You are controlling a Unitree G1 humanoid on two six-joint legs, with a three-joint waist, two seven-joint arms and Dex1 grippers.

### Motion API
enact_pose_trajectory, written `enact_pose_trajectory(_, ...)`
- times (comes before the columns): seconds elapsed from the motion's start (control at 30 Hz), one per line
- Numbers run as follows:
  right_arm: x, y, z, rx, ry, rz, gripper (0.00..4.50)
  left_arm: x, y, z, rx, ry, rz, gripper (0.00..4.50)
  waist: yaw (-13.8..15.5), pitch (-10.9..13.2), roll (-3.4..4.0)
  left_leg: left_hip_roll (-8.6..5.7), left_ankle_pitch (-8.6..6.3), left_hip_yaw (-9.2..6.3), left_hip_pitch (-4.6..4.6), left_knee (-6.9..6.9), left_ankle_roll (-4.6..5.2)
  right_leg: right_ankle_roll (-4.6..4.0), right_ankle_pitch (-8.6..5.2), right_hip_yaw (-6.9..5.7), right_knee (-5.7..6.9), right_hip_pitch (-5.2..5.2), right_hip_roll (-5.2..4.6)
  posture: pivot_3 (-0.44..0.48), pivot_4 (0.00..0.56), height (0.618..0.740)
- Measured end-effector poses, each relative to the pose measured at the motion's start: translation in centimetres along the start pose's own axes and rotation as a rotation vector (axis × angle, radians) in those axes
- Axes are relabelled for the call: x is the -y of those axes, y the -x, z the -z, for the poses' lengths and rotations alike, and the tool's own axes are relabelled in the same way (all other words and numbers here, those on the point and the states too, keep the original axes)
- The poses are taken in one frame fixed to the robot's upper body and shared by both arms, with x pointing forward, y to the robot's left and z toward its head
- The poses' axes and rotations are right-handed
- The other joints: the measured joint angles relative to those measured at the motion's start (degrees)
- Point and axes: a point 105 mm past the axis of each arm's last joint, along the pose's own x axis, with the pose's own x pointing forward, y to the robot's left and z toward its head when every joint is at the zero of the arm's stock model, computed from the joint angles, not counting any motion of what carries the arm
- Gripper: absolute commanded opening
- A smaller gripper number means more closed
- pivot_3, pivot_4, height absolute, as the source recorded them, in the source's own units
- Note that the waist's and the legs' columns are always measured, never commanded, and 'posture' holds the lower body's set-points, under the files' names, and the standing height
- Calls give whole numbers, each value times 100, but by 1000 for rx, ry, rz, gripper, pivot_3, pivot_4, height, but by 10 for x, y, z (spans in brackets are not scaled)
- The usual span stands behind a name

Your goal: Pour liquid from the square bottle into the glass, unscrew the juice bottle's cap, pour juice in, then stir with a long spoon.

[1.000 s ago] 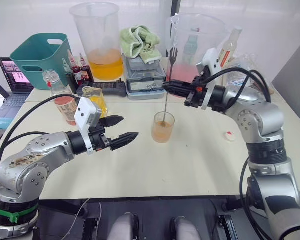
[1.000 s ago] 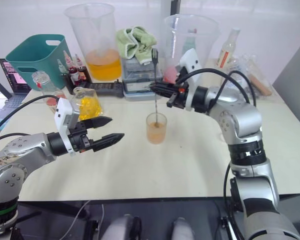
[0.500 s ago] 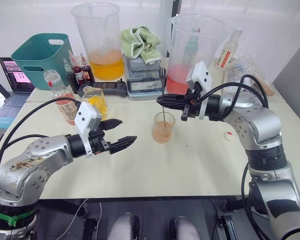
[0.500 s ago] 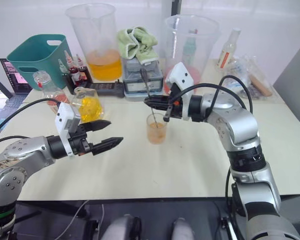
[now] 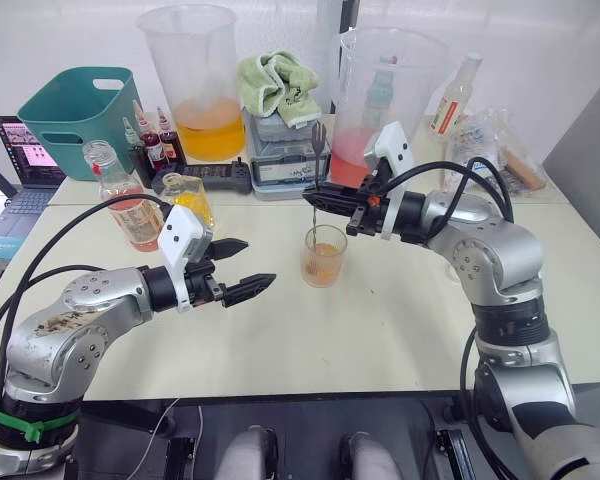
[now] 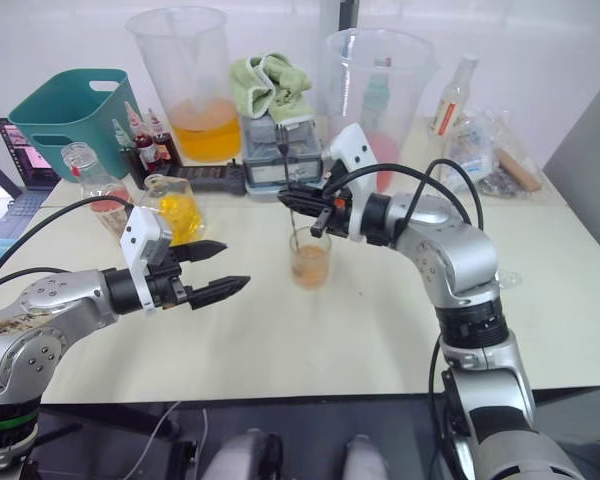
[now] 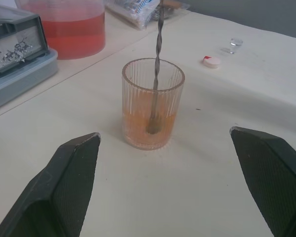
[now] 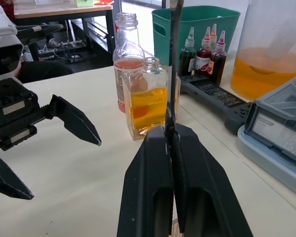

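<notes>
Cream table (image 5: 380, 330), clutter along your far edge.
You've got the glass (image 5: 323, 256) at centre; square bottle (image 5: 189, 200) and juice bottle (image 5: 125, 205) at 10 o'clock; white cap (image 7: 211, 61) at 3 o'clock; pitchers, scale at 12; teal bin at the far left corner.

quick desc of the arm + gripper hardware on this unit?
Both arms are silver-grey metal with rounded joint housings and loose black cables looping alongside. Each wrist carries a white boxy camera module. The left gripper and right gripper each have two black tapered fingers. The left arm's shell looks scuffed, with a green band near its base.
</notes>
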Motion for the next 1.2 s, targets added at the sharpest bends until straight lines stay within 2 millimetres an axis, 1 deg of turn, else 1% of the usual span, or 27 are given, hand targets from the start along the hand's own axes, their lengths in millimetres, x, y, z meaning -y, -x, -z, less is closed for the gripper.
enact_pose_trajectory(0.1,2,-5,4,5,38,10,0,0,-1,-3,7,-9,3,4465,0,0,0,-2,11,-1,0,0,-17,0,0,0,-1,2,-1,0,150,736)
enact_pose_trajectory(0.4,12,-6,8,7,100,59,0,2,-4,-3,26,6,14,4465,19,0,0,-1,14,-3,0,1,-22,0,0,0,2,3,-1,0,150,736)
enact_pose_trajectory(0.6,22,-2,11,16,62,107,0,2,-8,-3,18,8,24,4465,31,0,0,-2,15,-3,0,1,-23,0,0,0,2,3,-1,0,150,736)
enact_pose_trajectory(0.7,25,5,10,27,-48,107,0,1,-10,-2,12,4,24,4465,36,0,0,-1,15,-3,0,1,-22,0,0,0,2,5,-1,0,150,736)
enact_pose_trajectory(0.83,24,15,16,-49,-81,80,0,3,-12,-1,12,5,36,4465,30,0,0,-1,12,-3,0,0,-19,-1,0,0,2,2,0,0,150,736)
enact_pose_trajectory(0.97,26,25,16,-103,-50,76,0,3,-13,0,10,4,38,4465,33,0,0,-1,-2,-3,0,0,4,-1,0,0,1,3,-1,0,150,736)
enact_pose_trajectory(1.07,32,33,16,-160,48,83,0,4,-14,0,19,10,43,4465,48,0,0,-4,-7,-4,0,2,14,0,0,0,-1,5,-2,0,150,736)
enact_pose_trajectory(1.2,39,37,18,-188,109,97,0,5,-15,-1,26,15,46,4465,47,0,-1,-3,-6,-5,0,4,12,0,0,-1,0,7,-1,0,150,736)
